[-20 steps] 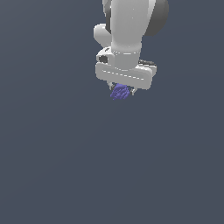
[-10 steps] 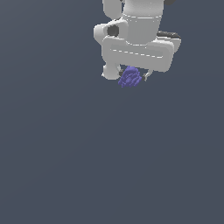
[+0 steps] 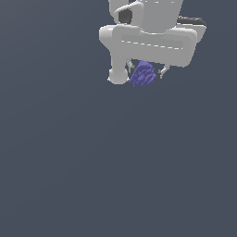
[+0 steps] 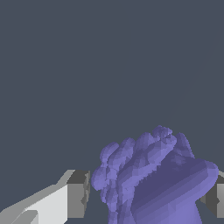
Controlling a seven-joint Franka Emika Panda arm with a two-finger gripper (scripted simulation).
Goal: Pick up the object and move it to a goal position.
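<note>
The object (image 3: pixel 143 74) is a small purple-blue lumpy clump with a bumpy faceted surface. It hangs under the white hand of my gripper (image 3: pixel 144 76) near the top of the exterior view, clear of the grey floor. The gripper is shut on it. In the wrist view the object (image 4: pixel 153 179) fills the space between the two fingers (image 4: pixel 78 194), which press on it from both sides. The far fingertip shows only at the picture's edge.
A plain dark grey floor (image 3: pixel 92 176) fills both views. The white arm and hand (image 3: pixel 152 37) take up the top of the exterior view. No other objects or goal marker show.
The gripper has moved toward the exterior view's right and looms larger, carrying the object with it. The hand still shows its broad side. The grip stays shut.
</note>
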